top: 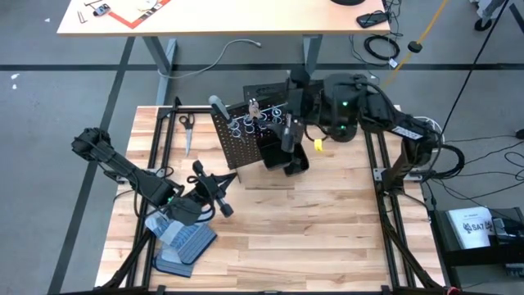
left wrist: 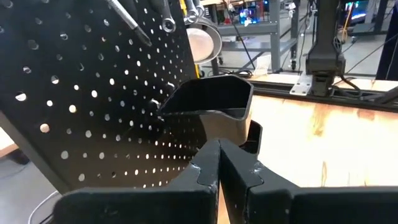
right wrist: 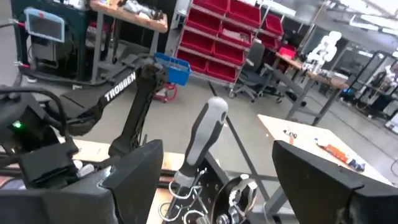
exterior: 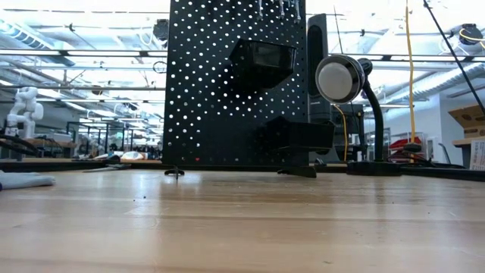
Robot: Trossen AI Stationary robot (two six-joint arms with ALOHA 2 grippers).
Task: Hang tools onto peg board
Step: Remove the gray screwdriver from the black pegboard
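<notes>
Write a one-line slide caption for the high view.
Right gripper open above the peg board; left gripper shut beside it.

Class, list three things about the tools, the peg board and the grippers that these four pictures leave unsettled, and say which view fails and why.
1. Low view: the peg board is cut off at the top edge, so its hanging tools barely show.
2. High view: the tools in the ring holders are too small to name.
3. High view: the right gripper is hidden among dark arm parts.
4. Right wrist view: the grey handle hides its tool end behind the rings.

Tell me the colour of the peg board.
Black, dotted with rows of small holes. The peg board shows best in the low view.
</notes>
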